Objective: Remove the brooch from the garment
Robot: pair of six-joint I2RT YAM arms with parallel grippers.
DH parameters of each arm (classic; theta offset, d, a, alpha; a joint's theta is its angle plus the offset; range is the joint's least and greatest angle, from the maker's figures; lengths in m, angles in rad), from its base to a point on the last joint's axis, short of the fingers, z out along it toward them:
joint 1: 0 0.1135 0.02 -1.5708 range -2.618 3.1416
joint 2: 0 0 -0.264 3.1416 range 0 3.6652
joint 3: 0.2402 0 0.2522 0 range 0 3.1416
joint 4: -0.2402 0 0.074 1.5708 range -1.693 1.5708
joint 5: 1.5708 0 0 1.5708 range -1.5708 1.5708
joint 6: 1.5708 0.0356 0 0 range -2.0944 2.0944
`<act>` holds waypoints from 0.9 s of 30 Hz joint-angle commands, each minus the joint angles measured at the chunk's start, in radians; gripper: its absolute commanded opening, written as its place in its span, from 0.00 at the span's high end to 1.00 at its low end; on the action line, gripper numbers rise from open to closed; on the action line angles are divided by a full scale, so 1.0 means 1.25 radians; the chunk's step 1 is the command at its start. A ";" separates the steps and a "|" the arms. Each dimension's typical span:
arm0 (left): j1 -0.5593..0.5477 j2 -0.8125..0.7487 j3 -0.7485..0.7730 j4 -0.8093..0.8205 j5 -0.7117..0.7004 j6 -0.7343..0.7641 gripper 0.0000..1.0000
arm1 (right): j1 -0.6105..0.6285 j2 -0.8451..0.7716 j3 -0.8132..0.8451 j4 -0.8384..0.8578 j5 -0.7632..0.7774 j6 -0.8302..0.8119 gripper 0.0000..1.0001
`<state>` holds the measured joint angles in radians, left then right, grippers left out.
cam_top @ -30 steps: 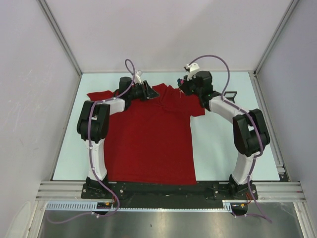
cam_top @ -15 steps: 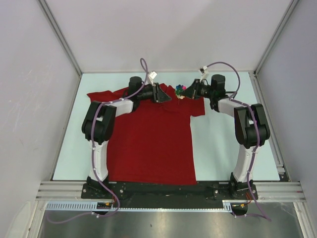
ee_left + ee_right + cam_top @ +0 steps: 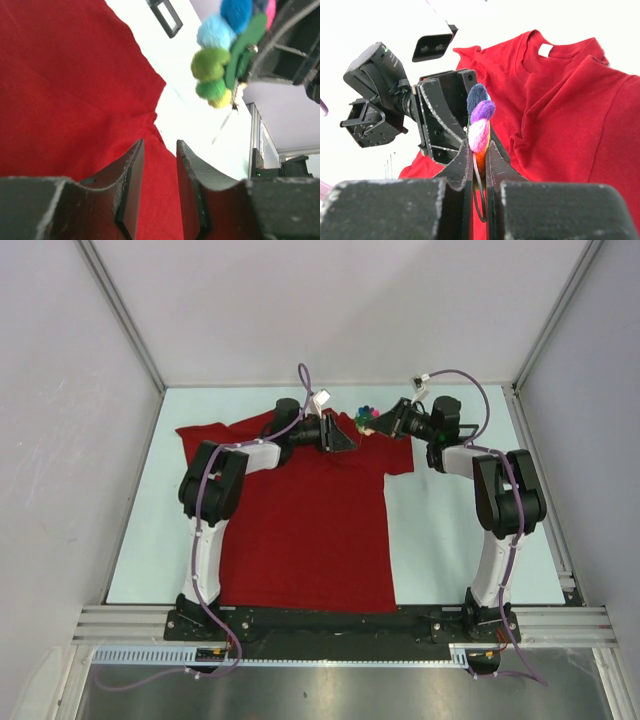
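The right gripper [image 3: 479, 152] is clamped on the brooch [image 3: 480, 120], whose beads project past its fingertips, clear of the garment [image 3: 65, 90] ahead of it. We judge the pin free of the cloth. The left gripper [image 3: 159, 170], facing the right one, hovers well above the cloth with its jaws narrowly apart. It pinches no fold. Its likely purpose is to work on the brooch or its pin.
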<state>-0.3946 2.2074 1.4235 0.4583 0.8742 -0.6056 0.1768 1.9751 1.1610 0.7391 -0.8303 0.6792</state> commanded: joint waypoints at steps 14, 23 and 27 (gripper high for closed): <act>-0.046 0.001 0.053 0.114 0.079 -0.046 0.62 | -0.010 0.010 -0.006 0.085 0.003 0.029 1.00; -0.046 -0.039 0.011 0.162 0.087 -0.037 0.66 | -0.006 0.008 -0.005 0.064 0.010 0.000 1.00; -0.045 -0.040 0.011 0.168 0.093 -0.041 0.66 | 0.001 0.007 -0.005 0.046 0.014 -0.022 1.00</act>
<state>-0.4534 2.2143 1.4387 0.5980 0.9554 -0.6636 0.1692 1.9823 1.1580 0.7826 -0.8207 0.6952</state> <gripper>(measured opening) 0.341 0.058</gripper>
